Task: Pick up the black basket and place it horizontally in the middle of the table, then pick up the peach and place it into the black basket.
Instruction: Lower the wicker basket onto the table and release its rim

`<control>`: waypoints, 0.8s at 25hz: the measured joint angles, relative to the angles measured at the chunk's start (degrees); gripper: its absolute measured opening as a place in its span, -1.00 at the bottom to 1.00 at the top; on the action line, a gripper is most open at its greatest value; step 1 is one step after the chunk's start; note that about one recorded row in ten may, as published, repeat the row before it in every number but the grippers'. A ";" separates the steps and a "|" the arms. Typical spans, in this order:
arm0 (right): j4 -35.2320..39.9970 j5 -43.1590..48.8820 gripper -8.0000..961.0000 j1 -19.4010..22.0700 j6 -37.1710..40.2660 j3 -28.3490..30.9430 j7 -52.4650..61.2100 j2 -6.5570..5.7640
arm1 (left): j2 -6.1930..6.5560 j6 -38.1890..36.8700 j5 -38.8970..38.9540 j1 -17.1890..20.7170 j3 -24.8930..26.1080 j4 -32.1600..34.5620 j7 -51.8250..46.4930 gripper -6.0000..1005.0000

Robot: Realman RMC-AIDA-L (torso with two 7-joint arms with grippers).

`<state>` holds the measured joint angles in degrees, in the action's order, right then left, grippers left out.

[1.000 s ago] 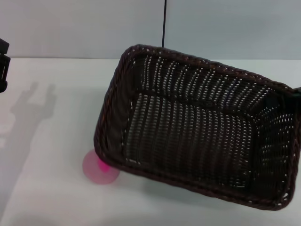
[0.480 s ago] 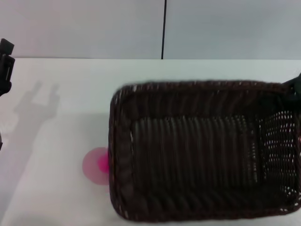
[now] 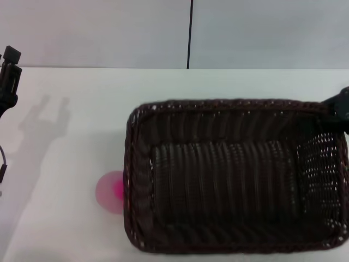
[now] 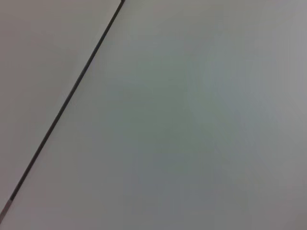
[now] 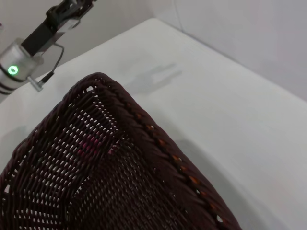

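The black basket [image 3: 234,180] lies with its long side across the white table [image 3: 82,136], filling the middle and right of the head view. My right gripper [image 3: 338,107] is at the basket's far right rim and shut on it. The right wrist view shows the basket's braided rim and weave [image 5: 144,129] close up. The peach [image 3: 109,192] sits on the table against the basket's left wall, partly hidden by it. Its pink also shows through the weave in the right wrist view [image 5: 88,143]. My left gripper [image 3: 8,73] hangs open at the far left, apart from both.
A grey wall with a dark vertical seam [image 3: 189,33] stands behind the table. The left wrist view shows only that wall and seam [image 4: 62,105]. My left arm [image 5: 29,48] appears beyond the basket in the right wrist view.
The basket has turned from a tilted, skewed pose to lying level with its long side across the table. The peach has stayed put. The left gripper has shifted slightly.
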<state>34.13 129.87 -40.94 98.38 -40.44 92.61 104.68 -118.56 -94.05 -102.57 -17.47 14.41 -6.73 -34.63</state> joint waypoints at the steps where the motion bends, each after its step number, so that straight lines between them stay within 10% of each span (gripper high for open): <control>1: -0.07 -0.24 -0.50 0.05 -0.68 1.17 -1.04 0.12 | -0.01 0.55 0.00 -0.27 -0.03 -0.10 -0.01 0.11; 20: -4.09 0.01 -0.42 -2.90 -6.37 0.98 -4.85 0.67 | -0.03 2.36 0.00 -0.91 -0.26 -1.45 0.00 0.14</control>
<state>30.04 129.89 -43.84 92.01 -39.46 87.75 105.35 -118.60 -91.69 -102.57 -18.38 14.15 -8.18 -34.62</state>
